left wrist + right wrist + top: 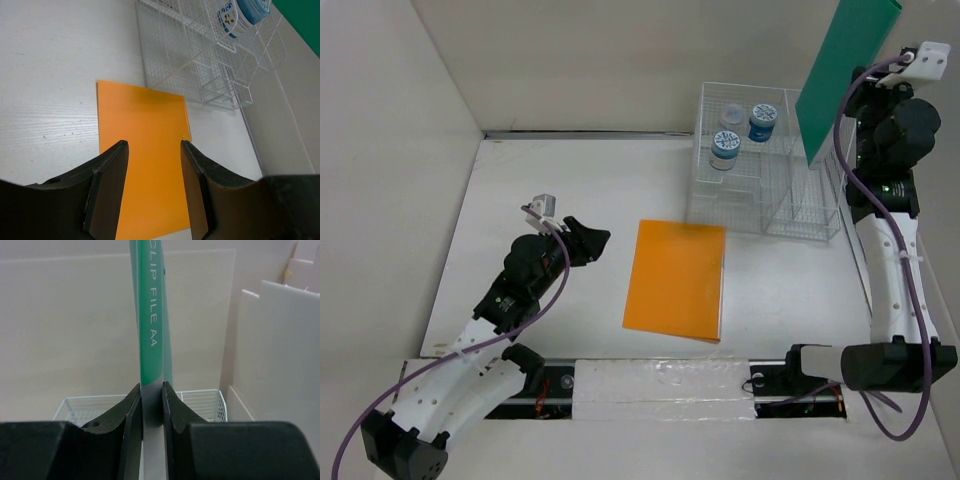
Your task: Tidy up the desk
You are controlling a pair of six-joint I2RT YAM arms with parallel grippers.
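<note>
The desk (570, 190) is a large white tabletop between white walls. An orange folder (676, 280) lies flat at its middle; it also shows in the left wrist view (145, 150). My left gripper (598, 240) is open and empty, well above the desk just left of the orange folder, its jaws (152, 150) framing it. My right gripper (865, 100) is shut on a green A4 clip file (845, 70), held upright above the right end of the white wire rack (770, 180). In the right wrist view the file (150, 315) stands between the fingers (151, 395).
The wire rack holds three round containers, two blue-and-white and one pale, on its upper shelves, also seen in the left wrist view (240, 12). The right wall stands close beside the rack. A taped strip (660, 385) runs along the near edge.
</note>
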